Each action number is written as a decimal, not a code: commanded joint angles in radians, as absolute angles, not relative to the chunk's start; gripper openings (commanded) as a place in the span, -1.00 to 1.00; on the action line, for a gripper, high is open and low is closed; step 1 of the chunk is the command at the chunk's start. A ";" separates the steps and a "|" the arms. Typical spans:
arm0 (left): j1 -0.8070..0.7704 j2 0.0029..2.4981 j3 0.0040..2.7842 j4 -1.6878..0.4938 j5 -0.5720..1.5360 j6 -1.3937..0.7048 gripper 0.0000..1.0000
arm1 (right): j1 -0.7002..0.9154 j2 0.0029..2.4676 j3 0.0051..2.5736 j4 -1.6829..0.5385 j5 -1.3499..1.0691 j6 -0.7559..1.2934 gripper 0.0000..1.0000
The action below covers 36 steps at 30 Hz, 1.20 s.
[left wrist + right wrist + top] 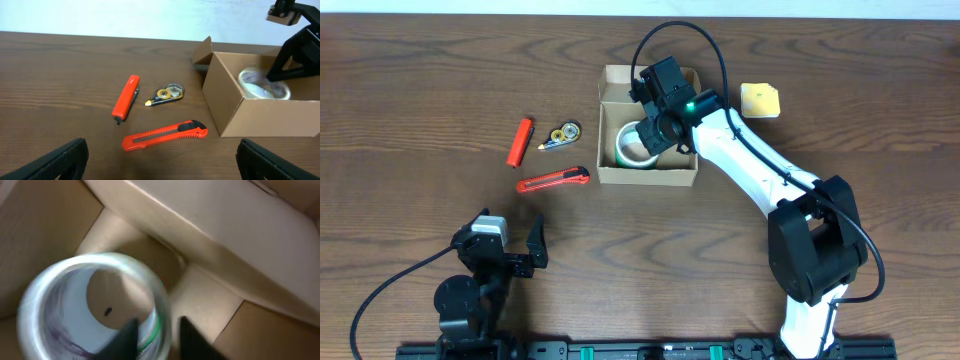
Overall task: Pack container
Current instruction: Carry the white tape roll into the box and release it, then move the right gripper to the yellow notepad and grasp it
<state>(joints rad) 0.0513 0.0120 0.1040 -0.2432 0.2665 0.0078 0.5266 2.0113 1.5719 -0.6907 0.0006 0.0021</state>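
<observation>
The container is a small tan cardboard box at the table's middle with its flaps open; it also shows in the left wrist view. A clear tape roll lies inside it, blurred in the left wrist view and the right wrist view. My right gripper reaches into the box. Its fingers straddle the roll's wall with a gap on the outer side, so it is open. My left gripper is open and empty near the front left edge.
A red box cutter lies left of the box. Behind the cutter are a red stapler and a correction tape dispenser. A yellow sticky-note pad lies right of the box.
</observation>
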 commanded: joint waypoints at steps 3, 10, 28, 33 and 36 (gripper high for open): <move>0.051 0.006 0.078 -0.249 0.274 0.022 0.91 | 0.543 2.016 1.589 -0.691 0.010 0.007 -0.04; 0.051 0.006 0.078 -0.249 0.274 0.022 0.91 | 0.542 1.982 1.626 -0.693 -0.034 0.007 0.02; 0.051 0.006 0.078 -0.249 0.274 0.022 0.91 | 0.138 1.764 1.690 -0.832 0.025 -0.004 0.31; 0.051 0.006 0.078 -0.249 0.274 0.022 0.91 | 0.008 1.840 1.688 -0.827 -0.062 -0.068 0.98; 0.051 0.006 0.078 -0.249 0.274 0.022 0.91 | -0.016 1.887 1.688 -0.826 -0.111 -0.079 0.99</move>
<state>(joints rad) 0.0513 0.0120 0.1040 -0.2432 0.2665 0.0078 -0.0116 1.8294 1.6894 -0.8253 -0.0265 -0.0380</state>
